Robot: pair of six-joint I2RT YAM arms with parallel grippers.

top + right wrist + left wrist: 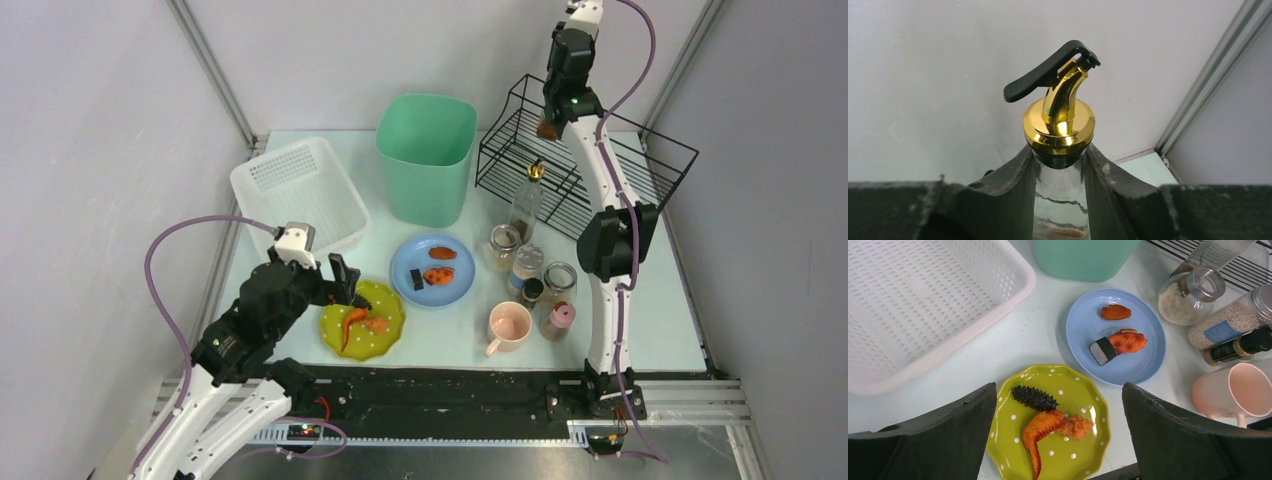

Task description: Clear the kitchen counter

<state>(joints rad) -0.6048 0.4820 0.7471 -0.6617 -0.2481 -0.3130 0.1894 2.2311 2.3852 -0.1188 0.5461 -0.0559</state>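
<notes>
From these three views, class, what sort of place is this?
Probably a mock kitchen counter in a robot test cell: blue plate and green plate of food, spice jars, with the left arm and right arm bolted along its front.

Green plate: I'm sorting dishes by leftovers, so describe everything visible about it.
The green plate is lime, glossy, white-dotted, with a scalloped rim. It lies flat on the kitchen counter, touching the blue plate, bearing a dark spiky piece, an orange wing and an orange crumb lump.
</notes>
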